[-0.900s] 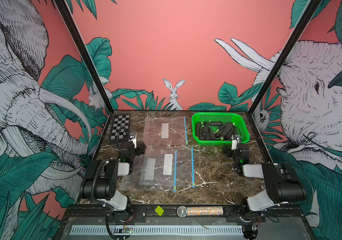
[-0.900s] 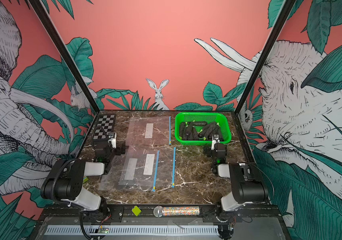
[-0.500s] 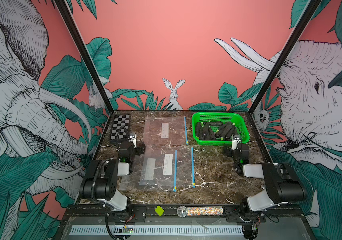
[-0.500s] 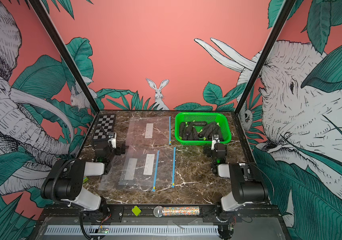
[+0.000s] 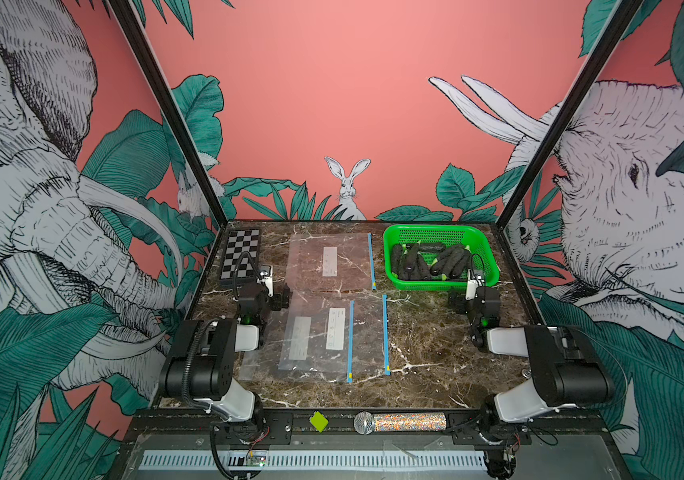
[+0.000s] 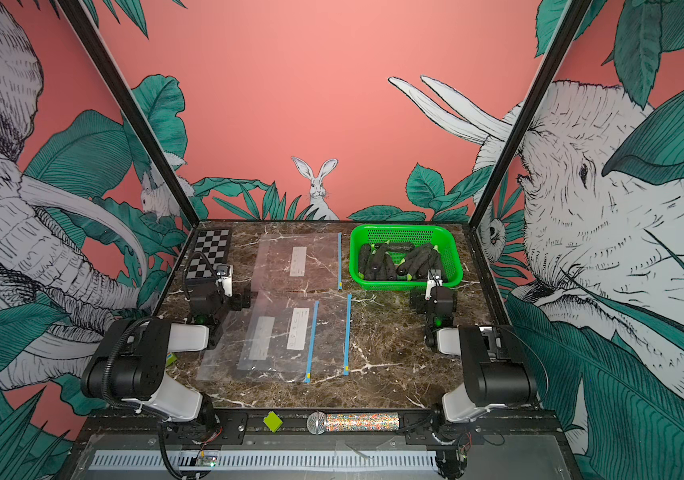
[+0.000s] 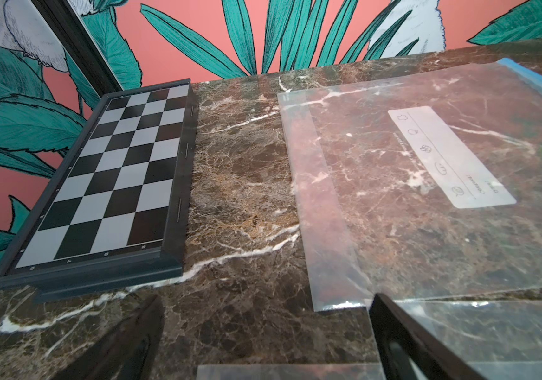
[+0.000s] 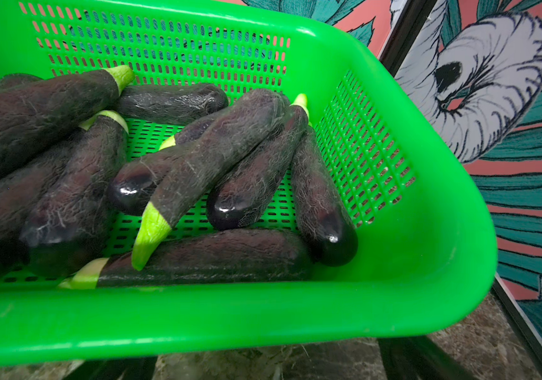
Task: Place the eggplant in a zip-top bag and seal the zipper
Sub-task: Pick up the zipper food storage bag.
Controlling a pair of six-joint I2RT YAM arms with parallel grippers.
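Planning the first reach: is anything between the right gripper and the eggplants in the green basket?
Yes. The near wall of the green basket stands between the open right gripper and the eggplants: the gripper sits low, just outside that wall. A straight reach would likely hit it; nothing covers the basket from above.

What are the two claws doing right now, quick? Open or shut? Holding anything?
Left claw: open, holding nothing.
Right claw: open, holding nothing, just in front of the green basket.
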